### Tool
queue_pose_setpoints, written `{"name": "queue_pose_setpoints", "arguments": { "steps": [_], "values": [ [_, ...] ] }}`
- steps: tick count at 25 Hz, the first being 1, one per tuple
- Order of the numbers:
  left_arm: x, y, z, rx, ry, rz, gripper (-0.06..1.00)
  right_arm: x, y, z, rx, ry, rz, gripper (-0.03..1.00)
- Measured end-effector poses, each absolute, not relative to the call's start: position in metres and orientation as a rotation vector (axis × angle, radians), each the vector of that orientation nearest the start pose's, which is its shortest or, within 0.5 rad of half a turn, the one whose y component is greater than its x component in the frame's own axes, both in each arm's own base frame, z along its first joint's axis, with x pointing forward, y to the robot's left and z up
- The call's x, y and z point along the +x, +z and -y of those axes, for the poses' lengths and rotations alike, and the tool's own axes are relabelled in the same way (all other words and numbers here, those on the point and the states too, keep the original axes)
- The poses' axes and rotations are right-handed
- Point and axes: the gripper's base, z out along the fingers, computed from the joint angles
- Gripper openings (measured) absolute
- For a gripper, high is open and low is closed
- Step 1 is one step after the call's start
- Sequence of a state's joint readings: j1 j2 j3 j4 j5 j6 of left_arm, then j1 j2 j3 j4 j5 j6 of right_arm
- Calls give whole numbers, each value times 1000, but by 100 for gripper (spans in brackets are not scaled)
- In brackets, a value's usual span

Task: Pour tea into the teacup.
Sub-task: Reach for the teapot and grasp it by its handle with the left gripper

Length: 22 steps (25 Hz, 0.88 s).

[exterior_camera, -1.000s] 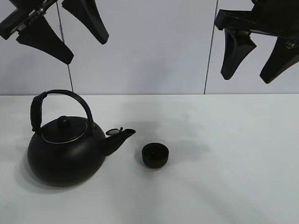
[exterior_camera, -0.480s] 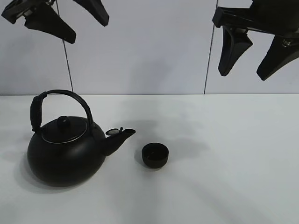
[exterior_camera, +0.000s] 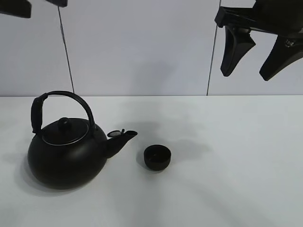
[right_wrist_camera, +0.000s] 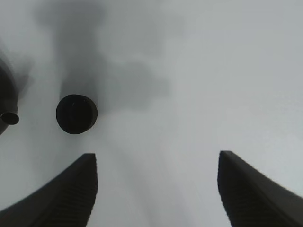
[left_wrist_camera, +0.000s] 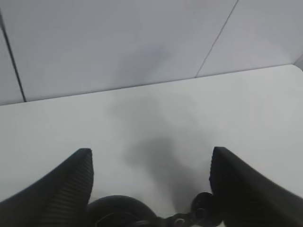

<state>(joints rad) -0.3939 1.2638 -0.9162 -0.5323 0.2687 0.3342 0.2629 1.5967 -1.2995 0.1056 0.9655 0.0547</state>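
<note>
Teacup (exterior_camera: pixel 157 157) stands upright on the white table (exterior_camera: pixel 236 189), held by neither gripper: the left gripper (left_wrist_camera: pixel 151 156) and the right gripper (exterior_camera: pixel 246 73) both hang high above the surface, jaws spread wide with nothing between them. It sits just beside the spout (exterior_camera: pixel 124 136) of the black kettle (exterior_camera: pixel 66 156) without touching it, and its dark interior does not show whether it holds liquid. The kettle rests upright with its lid (exterior_camera: pixel 65 130) seated and handle (exterior_camera: pixel 61 97) raised, so its contents are hidden.
</note>
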Motion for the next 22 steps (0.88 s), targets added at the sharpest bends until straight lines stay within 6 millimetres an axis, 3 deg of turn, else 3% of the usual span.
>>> {"name": "queue_pose_setpoints", "arguments": {
  "steps": [7, 12, 22],
  "values": [
    [199, 274, 89, 360, -274, -1884, 51, 317, 290, -94, -228, 222, -2749, 49],
    [187, 251, 84, 485, -181, -1889, 51, 318, 290, -94, -227, 223, -2742, 49],
    [174, 222, 72, 471, -117, -1823, 51, 320, 291, -93, -228, 216, -2723, 49]
  ]
}}
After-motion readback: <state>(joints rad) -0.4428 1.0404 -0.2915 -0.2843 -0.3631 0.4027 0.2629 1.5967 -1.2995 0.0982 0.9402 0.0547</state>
